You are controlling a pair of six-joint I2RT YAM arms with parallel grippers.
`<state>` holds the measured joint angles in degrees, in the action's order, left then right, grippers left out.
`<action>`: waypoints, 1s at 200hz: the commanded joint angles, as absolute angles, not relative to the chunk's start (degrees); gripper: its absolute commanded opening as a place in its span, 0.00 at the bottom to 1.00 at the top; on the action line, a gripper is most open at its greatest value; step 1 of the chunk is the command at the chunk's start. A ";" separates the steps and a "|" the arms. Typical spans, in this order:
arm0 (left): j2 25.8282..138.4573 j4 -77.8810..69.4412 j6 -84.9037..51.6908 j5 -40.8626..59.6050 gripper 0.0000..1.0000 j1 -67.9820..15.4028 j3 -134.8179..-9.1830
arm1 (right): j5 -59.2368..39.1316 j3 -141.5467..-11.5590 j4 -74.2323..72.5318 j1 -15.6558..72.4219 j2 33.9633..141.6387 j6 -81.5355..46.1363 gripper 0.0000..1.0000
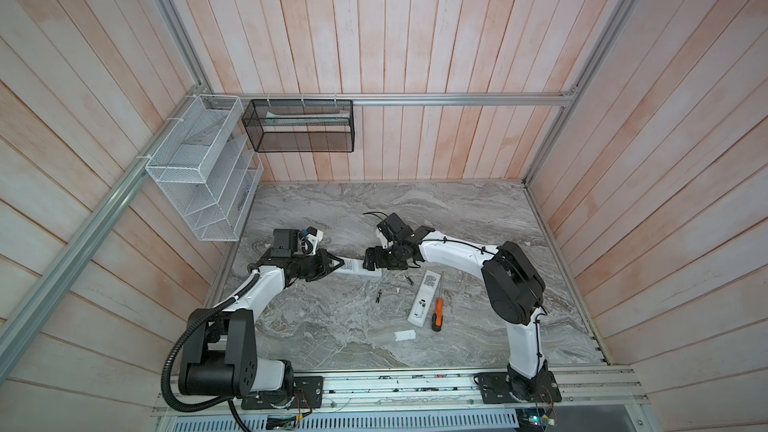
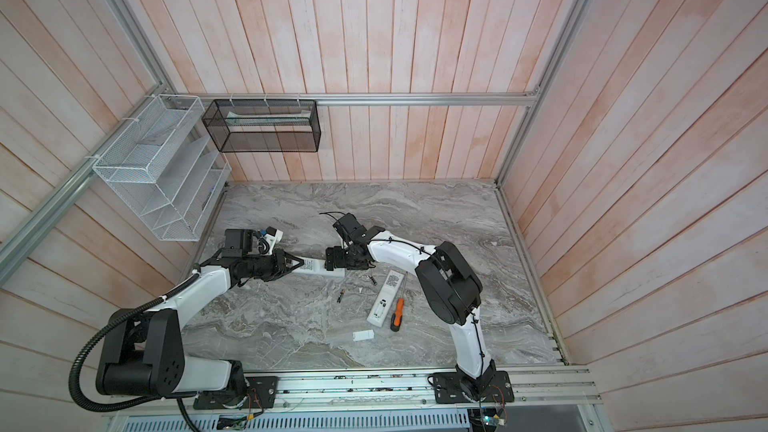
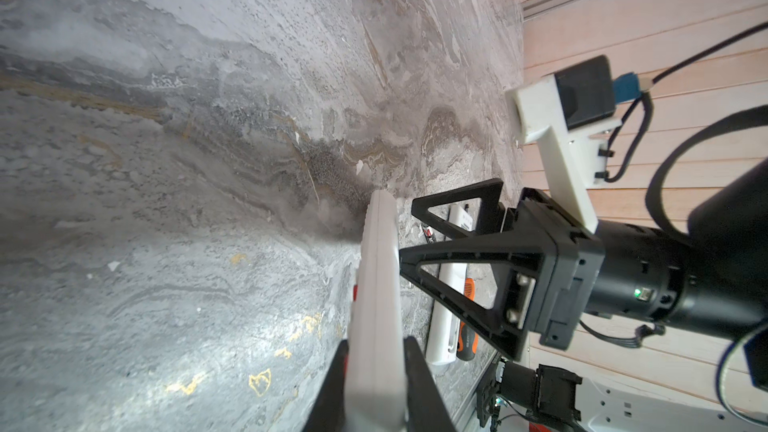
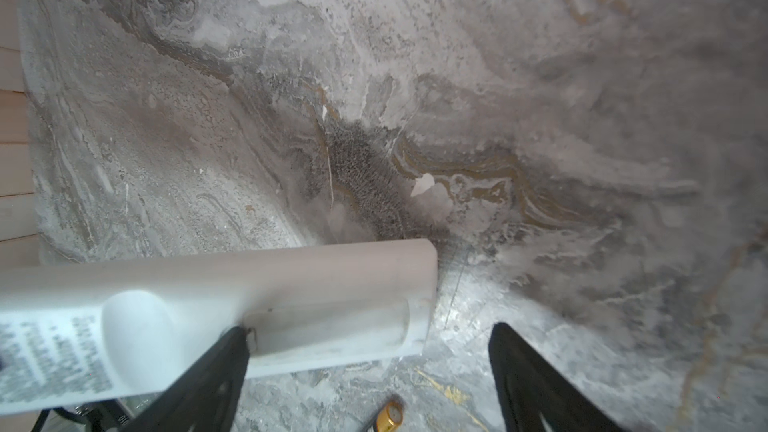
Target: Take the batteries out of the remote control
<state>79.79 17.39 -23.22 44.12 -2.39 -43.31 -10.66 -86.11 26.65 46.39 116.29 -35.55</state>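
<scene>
My left gripper point(image 1: 337, 264) point(image 3: 374, 384) is shut on one end of a white remote control point(image 1: 353, 270) point(image 3: 376, 284), holding it on edge just above the marble. At the remote's other end point(image 4: 249, 305) my right gripper point(image 1: 368, 261) point(image 4: 365, 363) stands open. One of its fingers point(image 4: 216, 367) touches the rim of the battery bay point(image 4: 328, 326), which is still closed by its white cover. Two batteries lie loose on the marble: one point(image 1: 409, 280) point(image 4: 390, 415) just below the right gripper, the other point(image 1: 379, 296) nearer the front.
A second white remote point(image 1: 424, 299) lies to the right with an orange-and-black screwdriver point(image 1: 436, 314) beside it. A small white cover point(image 1: 405, 335) rests nearer the front edge. Two wire baskets point(image 1: 199, 168) hang on the back-left wall.
</scene>
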 commanded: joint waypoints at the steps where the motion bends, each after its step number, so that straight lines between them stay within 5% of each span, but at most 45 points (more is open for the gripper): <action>1: 78.31 21.39 -20.17 36.09 0.00 -2.11 -44.47 | 0.30 -85.95 36.03 45.43 114.44 -33.68 0.91; 97: 78.38 22.17 -19.86 34.54 0.00 -2.46 -44.91 | 2.28 -82.22 37.88 43.56 104.83 -32.72 0.93; 200: 80.91 21.81 -19.93 36.86 0.00 -2.24 -44.91 | -17.00 -71.18 22.61 40.54 94.21 -29.32 0.93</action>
<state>78.72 19.31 -22.06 40.77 -2.76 -44.73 -12.05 -74.76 24.73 42.44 96.68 -29.95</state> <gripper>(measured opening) 0.182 0.926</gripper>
